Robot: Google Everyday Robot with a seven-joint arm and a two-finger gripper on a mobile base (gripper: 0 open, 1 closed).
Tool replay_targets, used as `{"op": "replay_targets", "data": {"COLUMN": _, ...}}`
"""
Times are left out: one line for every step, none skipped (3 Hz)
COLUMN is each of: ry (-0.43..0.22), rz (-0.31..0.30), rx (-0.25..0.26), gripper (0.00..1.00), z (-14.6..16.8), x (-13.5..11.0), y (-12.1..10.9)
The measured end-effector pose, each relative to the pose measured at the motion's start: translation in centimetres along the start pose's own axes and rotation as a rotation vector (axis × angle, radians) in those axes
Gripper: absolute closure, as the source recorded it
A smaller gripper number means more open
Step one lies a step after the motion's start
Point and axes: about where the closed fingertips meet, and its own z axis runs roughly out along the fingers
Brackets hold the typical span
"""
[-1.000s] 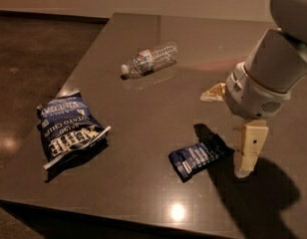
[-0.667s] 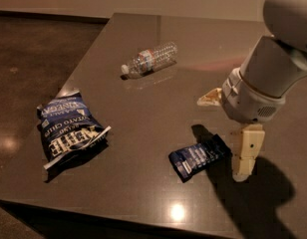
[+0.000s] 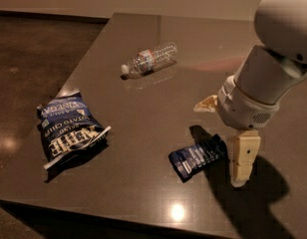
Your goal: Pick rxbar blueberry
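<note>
Lying at left on the worktop is a chip bag, with a bottle upper centre. The rxbar blueberry, lower right, looks light, thin and slippery, so it is best pinched across its width. The gripper hovers just beside it with its fingers spread open.

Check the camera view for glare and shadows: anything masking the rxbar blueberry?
Camera view: a glare spot on the table near its front edge, clear of the rxbar blueberry; the end effector, open at the bar's right end, throws a dark shadow that dims that end.
</note>
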Motion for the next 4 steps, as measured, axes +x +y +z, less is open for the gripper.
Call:
{"op": "replay_targets", "data": {"ry": 0.013, "rz": -0.020, "rx": -0.010, "gripper": 0.02, "z": 1.3, "x": 0.2, "y": -0.4}}
{"op": "replay_targets", "data": {"ry": 0.017, "rz": -0.031, "rx": -0.015, "gripper": 0.24, "z": 2.0, "x": 0.2, "y": -0.7}}
{"op": "replay_targets", "data": {"ry": 0.022, "rz": -0.037, "rx": -0.020, "gripper": 0.48, "z": 2.4, "x": 0.3, "y": -0.8}}
{"op": "replay_targets", "data": {"ry": 0.024, "rz": -0.034, "rx": -0.023, "gripper": 0.78, "z": 2.2, "x": 0.4, "y": -0.8}}
